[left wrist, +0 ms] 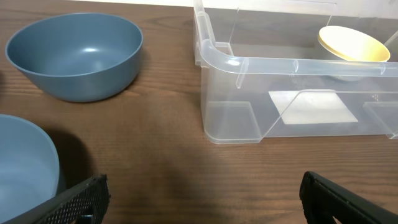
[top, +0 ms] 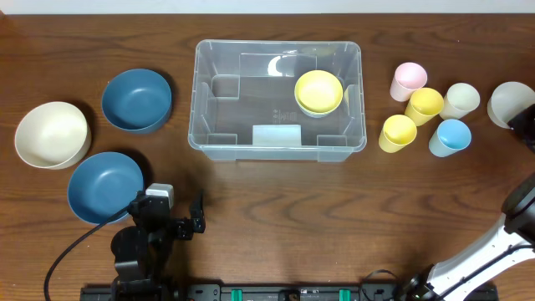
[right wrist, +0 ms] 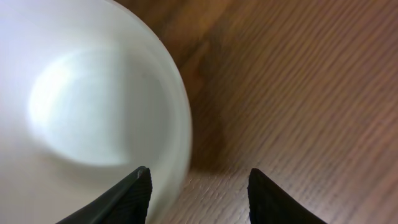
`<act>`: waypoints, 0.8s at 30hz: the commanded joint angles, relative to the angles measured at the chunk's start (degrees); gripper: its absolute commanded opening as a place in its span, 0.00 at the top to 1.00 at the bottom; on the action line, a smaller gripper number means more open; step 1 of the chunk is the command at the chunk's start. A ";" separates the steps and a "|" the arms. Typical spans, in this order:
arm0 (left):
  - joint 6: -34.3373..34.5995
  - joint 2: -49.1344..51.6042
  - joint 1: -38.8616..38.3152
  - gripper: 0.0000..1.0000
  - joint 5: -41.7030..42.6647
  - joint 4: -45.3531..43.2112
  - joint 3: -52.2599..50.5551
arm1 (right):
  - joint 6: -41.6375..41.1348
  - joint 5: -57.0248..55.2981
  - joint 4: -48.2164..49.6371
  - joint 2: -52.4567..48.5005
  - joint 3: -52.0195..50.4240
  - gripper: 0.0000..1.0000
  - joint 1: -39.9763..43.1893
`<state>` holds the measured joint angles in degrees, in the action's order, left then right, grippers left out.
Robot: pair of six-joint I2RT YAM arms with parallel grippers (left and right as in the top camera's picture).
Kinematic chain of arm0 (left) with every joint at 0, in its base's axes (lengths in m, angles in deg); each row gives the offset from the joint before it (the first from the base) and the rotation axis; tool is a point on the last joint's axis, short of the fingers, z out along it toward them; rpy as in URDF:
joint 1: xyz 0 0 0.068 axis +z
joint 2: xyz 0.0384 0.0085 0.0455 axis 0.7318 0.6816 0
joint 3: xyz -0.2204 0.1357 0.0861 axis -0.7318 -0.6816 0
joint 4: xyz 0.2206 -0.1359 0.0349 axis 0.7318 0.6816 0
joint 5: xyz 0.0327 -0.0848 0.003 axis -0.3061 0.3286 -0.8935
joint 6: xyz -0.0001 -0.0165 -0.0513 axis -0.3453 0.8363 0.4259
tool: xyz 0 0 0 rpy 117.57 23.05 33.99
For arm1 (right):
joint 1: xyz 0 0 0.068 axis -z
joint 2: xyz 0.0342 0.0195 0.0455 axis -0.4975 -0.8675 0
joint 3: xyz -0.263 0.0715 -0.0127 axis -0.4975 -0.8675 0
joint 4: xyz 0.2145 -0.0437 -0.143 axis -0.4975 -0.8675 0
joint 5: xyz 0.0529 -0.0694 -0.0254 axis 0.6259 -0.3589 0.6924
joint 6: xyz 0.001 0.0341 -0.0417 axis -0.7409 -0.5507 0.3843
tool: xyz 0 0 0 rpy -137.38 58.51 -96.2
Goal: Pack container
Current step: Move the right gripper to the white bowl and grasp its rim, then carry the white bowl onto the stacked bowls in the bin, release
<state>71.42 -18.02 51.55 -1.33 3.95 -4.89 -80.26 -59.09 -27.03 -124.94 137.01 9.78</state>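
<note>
Clear plastic, the container (top: 242,109) is seen upper centre overhead, a yellow bowl (top: 318,91) inside at right. Lower left, the left gripper (left wrist: 205,199) is held wide. Far right, the white bowl (right wrist: 81,106) is straddled at its rim by the right gripper (right wrist: 199,186), jaws partly apart.

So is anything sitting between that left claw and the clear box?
Nothing visible does. Bare table lies between the left gripper and the container; the blue bowls sit off to the left.
</note>
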 commanded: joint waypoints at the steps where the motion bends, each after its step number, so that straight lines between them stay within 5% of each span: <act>1: -0.98 -0.04 0.35 0.02 -0.28 0.11 -1.14 | -0.81 -0.37 0.39 -1.77 0.37 0.52 0.17; 8: -0.98 -0.04 0.35 0.02 -0.28 0.11 -1.14 | -2.58 0.31 -0.72 -2.56 0.37 0.82 0.09; 15: -0.98 -0.04 0.35 0.02 -0.28 0.11 -1.14 | -5.20 1.97 -5.88 -1.75 0.39 0.99 0.07; 24: -0.98 -0.04 0.35 0.02 -0.28 0.11 -1.14 | -6.75 3.72 -11.34 10.36 0.42 0.99 0.13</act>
<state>71.42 -18.02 51.55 -1.33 3.95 -4.89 -85.44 -56.80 -38.18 -122.43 137.10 9.78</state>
